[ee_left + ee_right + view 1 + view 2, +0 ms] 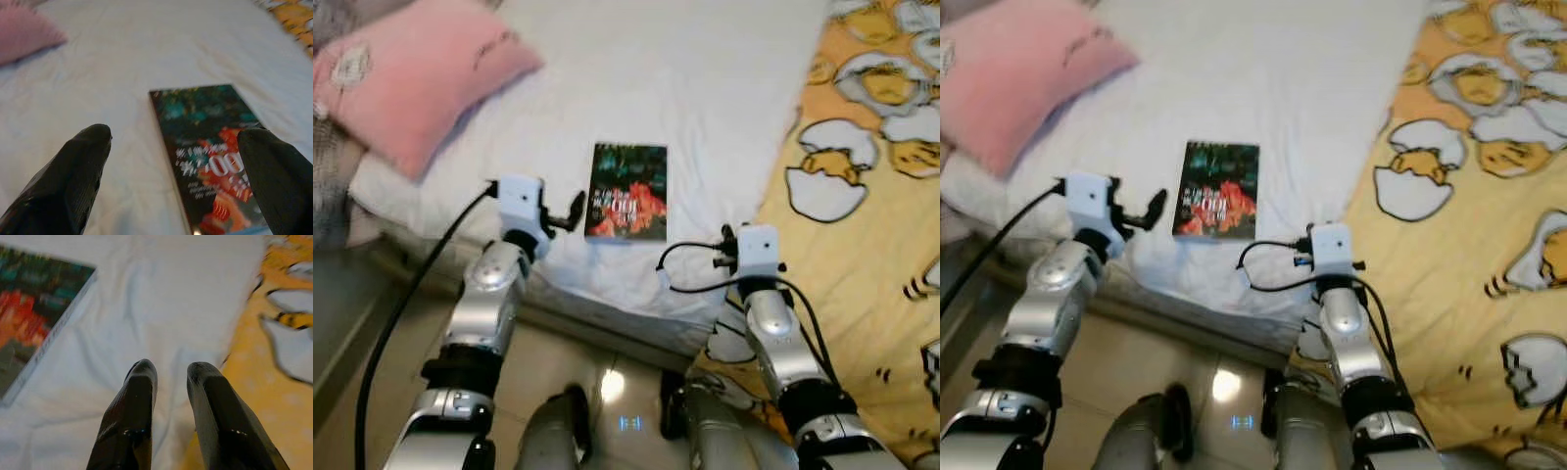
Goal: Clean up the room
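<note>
Book: flat on white sheet, between both arms. Left gripper: fingers spread wide, holding nothing, just beside book's edge. Right gripper: fingers nearly together, empty, over sheet by yellow blanket.

A bed with a white sheet spans the upper and middle frame. A dark book with a red and green cover lies flat near the centre. A pink pillow sits at the upper left. A yellow blanket printed with cartoon eggshell figures covers the right side. At lower left, the silver left arm reaches up, its left pincer just beside the book's left edge. At lower right, the right arm rises over the bed's edge. Glossy floor shows below.
</note>
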